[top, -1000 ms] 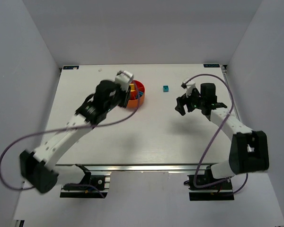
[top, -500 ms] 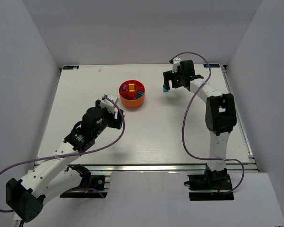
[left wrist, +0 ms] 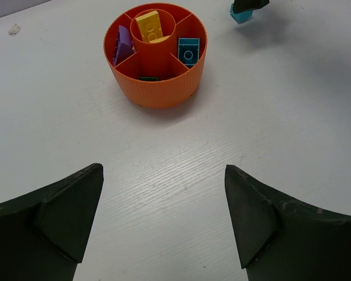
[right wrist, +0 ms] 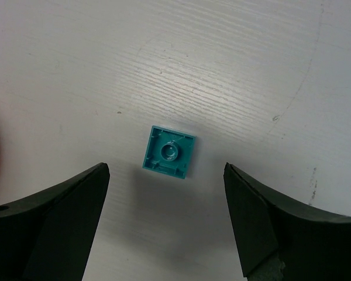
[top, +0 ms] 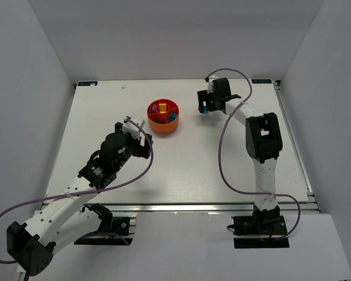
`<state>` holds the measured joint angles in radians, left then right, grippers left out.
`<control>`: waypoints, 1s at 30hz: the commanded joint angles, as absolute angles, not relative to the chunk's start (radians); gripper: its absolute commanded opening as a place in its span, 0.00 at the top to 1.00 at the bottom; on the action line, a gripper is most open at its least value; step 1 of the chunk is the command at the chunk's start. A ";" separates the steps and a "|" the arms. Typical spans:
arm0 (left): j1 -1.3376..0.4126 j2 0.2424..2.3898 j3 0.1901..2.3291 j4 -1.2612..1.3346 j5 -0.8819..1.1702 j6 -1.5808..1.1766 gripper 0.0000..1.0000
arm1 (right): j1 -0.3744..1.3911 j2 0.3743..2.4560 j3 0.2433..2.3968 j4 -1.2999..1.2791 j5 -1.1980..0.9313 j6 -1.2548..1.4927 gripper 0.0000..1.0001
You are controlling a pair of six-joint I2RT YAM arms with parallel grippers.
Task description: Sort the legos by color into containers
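The orange-red divided bowl (top: pixel 161 125) stands at the far middle of the table. In the left wrist view the bowl (left wrist: pixel 158 91) holds a yellow brick (left wrist: pixel 149 26) in the hub, a purple one (left wrist: pixel 122 45), a cyan one (left wrist: pixel 188 50) and a green one (left wrist: pixel 147 78) in separate wedges. A loose cyan brick (right wrist: pixel 169 152) lies studs down on the table right of the bowl; it also shows in the left wrist view (left wrist: pixel 242 14). My right gripper (right wrist: pixel 167 168) hangs open just above it, jaws either side. My left gripper (left wrist: pixel 164 170) is open and empty, well short of the bowl.
The white table (top: pixel 193 170) is enclosed by grey walls on three sides. Purple cables loop from both arms. A small white scrap (left wrist: pixel 14 28) lies on the table far left of the bowl.
My left arm has drawn back from the bowl toward the near left. My right arm has swung to the far side and now sits over the loose cyan brick.
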<state>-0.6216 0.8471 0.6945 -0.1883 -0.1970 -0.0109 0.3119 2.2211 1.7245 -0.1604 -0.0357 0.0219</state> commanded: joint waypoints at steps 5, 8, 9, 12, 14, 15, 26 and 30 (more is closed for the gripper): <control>-0.620 0.842 0.695 -0.179 -0.221 -0.012 0.03 | 0.328 2.261 1.773 -0.100 0.044 0.035 0.20; -0.620 0.841 0.693 -0.178 -0.222 -0.012 0.02 | 0.328 2.278 1.790 -0.097 0.060 0.032 0.22; -0.620 0.839 0.692 -0.176 -0.222 -0.012 0.02 | 0.328 2.289 1.796 -0.098 0.060 0.032 0.25; -0.620 0.842 0.692 -0.179 -0.224 -0.012 0.02 | 0.327 2.298 1.809 -0.097 0.054 0.038 0.32; -0.620 0.842 0.692 -0.178 -0.224 -0.012 0.02 | 0.330 2.302 1.809 -0.094 0.049 0.041 0.34; -0.620 0.842 0.692 -0.179 -0.225 -0.012 0.02 | 0.331 2.306 1.813 -0.098 0.049 0.041 0.36; -0.620 0.847 0.693 -0.179 -0.210 -0.021 0.02 | 0.334 2.318 1.816 -0.107 0.051 0.041 0.47; -0.620 0.848 0.693 -0.176 -0.201 -0.029 0.02 | 0.333 2.321 1.807 -0.109 0.046 0.040 0.50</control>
<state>-0.6216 0.8505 0.6945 -0.1871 -0.2134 -0.0166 0.3294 2.2997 1.7737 -0.1349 0.0429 0.0322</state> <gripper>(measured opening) 0.975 0.504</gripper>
